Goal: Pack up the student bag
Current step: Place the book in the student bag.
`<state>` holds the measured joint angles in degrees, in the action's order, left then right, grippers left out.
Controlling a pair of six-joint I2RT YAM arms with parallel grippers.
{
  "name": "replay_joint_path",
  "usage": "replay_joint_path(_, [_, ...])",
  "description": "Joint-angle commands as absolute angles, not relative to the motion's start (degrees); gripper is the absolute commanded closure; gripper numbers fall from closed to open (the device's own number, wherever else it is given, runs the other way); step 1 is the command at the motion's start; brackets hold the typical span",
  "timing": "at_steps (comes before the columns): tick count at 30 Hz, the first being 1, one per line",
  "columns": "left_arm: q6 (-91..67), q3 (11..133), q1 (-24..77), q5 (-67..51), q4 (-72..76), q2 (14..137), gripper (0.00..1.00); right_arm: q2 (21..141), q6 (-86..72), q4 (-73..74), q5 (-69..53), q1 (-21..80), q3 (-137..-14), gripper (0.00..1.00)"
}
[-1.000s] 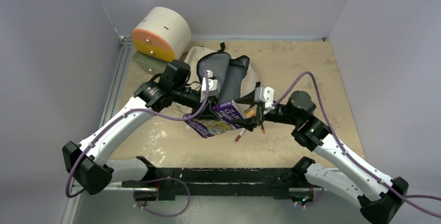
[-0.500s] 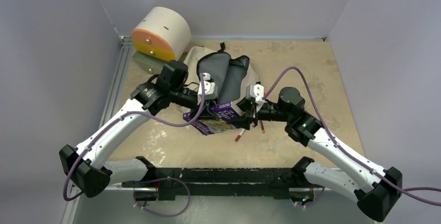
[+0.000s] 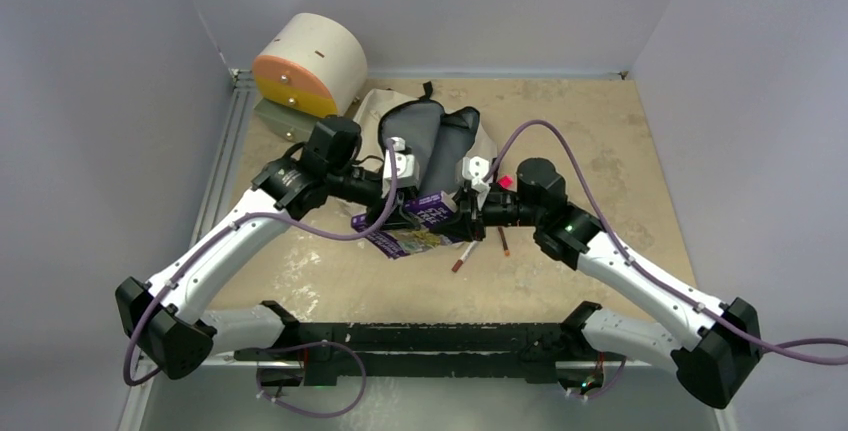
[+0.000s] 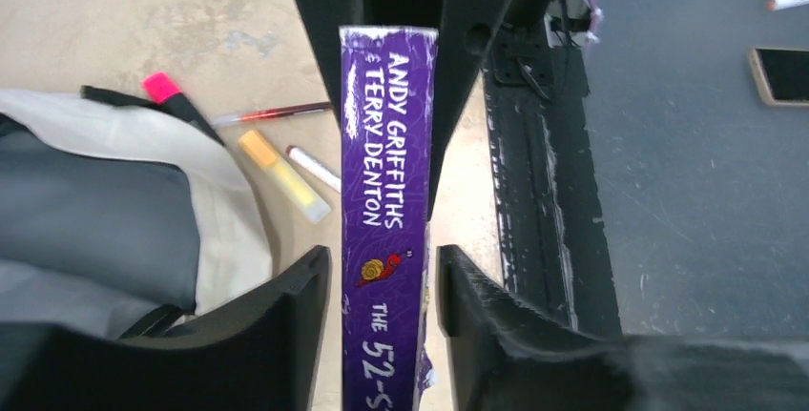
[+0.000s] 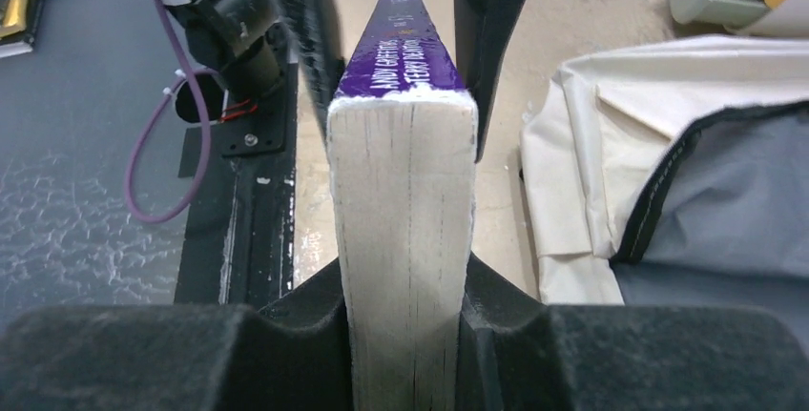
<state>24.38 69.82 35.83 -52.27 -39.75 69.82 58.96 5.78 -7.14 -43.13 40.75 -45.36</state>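
Looking down from above, you have both arms meeting at the middle of the table (image 3: 600, 151) over a purple book (image 3: 420, 219), which is held on edge with its spine up. The right gripper (image 5: 405, 287) is clenched on the book's page end; both pads press snugly against the covers. The left gripper (image 4: 383, 263) straddles the other end, but it looks released: a thin gap shows between one of its fingers (image 4: 286, 316) and the cover.

The student bag (image 3: 445, 136) lies slumped at 12 o'clock from the book, just beyond it, with its grey lining showing. From the left wrist camera you can see it at 9 o'clock of the spine.

Two pens (image 3: 465, 255) lie on the table at 5 o'clock from the book. A pink highlighter (image 4: 162, 85) rests against the bag's edge, with a yellow highlighter (image 4: 281, 174) nearby. The cream-and-orange drawer unit (image 3: 305, 63) sits in the table's 10 o'clock corner.
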Motion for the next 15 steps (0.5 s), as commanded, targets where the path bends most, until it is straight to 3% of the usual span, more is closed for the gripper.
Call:
replay_joint_path(1, [19.12, 68.13, 36.47, -45.73, -27.10, 64.46, 0.46, 54.60, -2.13, -11.18, -34.81, 40.88, -45.36, 1.00])
replay_joint_path(4, [16.01, 65.71, 36.40, -36.60, -22.71, 61.93, 0.37, 51.50, -11.18, -13.57, -21.56, 40.87, -43.98, 1.00])
replay_joint_path(9, [8.67, 64.65, 36.35, -19.76, -18.12, 61.14, 0.32, 47.39, -27.95, -10.92, 10.99, 40.87, -45.15, 1.00])
replay_joint_path(15, [0.59, 66.18, 36.38, -13.40, -16.53, 66.63, 0.29, 46.08, -44.75, -0.87, 36.52, 40.80, -47.69, 1.00])
